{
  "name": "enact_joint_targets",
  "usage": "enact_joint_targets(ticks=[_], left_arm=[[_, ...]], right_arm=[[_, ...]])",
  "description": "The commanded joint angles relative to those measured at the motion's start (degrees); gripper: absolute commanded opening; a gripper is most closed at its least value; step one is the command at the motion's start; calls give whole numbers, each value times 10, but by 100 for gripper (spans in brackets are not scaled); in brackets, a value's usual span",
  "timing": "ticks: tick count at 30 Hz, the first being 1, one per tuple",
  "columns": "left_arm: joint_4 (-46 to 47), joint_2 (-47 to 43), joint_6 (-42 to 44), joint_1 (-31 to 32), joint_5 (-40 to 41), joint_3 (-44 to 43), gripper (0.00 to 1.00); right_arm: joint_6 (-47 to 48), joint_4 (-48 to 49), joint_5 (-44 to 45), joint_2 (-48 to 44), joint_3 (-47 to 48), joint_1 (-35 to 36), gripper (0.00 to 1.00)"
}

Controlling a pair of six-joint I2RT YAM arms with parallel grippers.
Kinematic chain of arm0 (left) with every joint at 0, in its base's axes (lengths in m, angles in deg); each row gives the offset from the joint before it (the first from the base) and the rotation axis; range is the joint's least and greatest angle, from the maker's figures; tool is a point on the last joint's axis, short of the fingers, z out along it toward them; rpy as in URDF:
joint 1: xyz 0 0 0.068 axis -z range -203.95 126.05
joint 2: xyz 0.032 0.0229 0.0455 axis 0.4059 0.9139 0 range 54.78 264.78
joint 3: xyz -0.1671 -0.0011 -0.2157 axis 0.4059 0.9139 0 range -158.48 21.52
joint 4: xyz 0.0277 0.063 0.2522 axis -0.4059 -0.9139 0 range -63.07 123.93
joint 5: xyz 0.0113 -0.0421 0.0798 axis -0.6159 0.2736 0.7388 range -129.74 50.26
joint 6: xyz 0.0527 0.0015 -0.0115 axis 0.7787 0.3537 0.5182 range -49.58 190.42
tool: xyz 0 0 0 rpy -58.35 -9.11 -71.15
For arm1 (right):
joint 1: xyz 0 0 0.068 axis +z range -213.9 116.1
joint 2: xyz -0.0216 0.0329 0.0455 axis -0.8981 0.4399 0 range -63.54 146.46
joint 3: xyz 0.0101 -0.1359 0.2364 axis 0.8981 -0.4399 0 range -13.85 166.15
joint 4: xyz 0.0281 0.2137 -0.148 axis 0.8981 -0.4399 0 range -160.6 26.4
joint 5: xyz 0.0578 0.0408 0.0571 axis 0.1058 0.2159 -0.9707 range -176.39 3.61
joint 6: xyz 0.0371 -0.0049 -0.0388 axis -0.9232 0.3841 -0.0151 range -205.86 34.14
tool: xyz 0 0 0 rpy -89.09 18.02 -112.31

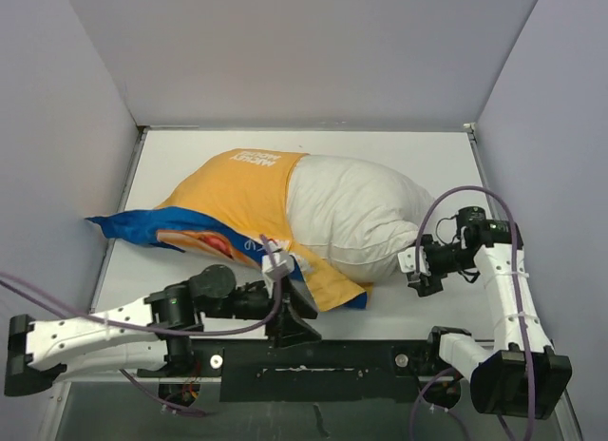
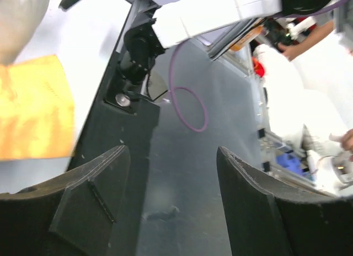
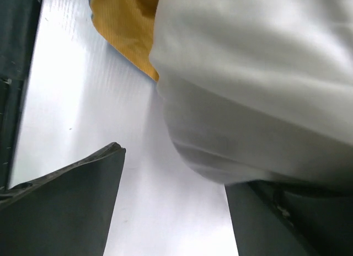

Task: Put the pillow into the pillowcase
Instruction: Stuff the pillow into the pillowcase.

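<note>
Left gripper (image 2: 171, 156) open, empty, near the pillow's (image 1: 356, 218) cased half. Right gripper (image 3: 174, 168) open at the pillow's bare end. Pillowcase (image 1: 233, 199) covers the pillow's left half.

Plump white pillow (image 1: 366, 218), left half inside crumpled mustard-yellow, blue-edged pillowcase (image 1: 237, 199), right half bulging out
</note>
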Motion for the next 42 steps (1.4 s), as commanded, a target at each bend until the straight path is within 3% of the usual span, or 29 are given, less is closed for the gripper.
enact_joint_targets(ticks=[1,5,8,13,16,18,22,24,28,31,36,42], left_arm=[[-217,-147,-92,3,42,-25,61],[-376,-239,-127,2,207,-72,56],[-446,-248,-133,3,334,-113,56],[-416,-145,-69,2,441,-170,59],[-396,-60,-22,1,501,-220,63],[-393,-10,2,-7,543,-253,65],[-376,63,21,-74,500,-290,61],[-368,85,7,-113,446,-284,57],[-392,106,-22,-123,441,-257,47],[-399,108,-39,-123,437,-234,44],[-373,119,-32,-134,423,-220,30],[-359,150,-15,-162,405,-221,30]], right_arm=[[-32,-188,-41,13,128,-22,73],[-138,-194,-32,-2,196,1,80],[-191,-193,-35,-2,255,18,86],[-328,-186,-93,44,397,63,91],[-489,-78,-122,72,439,120,92],[-615,34,-90,83,432,174,92],[-736,163,2,120,360,258,92],[-747,210,40,128,300,297,91],[-762,286,130,126,211,330,89],[-773,321,189,131,188,337,76],[-783,343,177,138,173,344,52],[-784,346,175,131,165,345,40]])
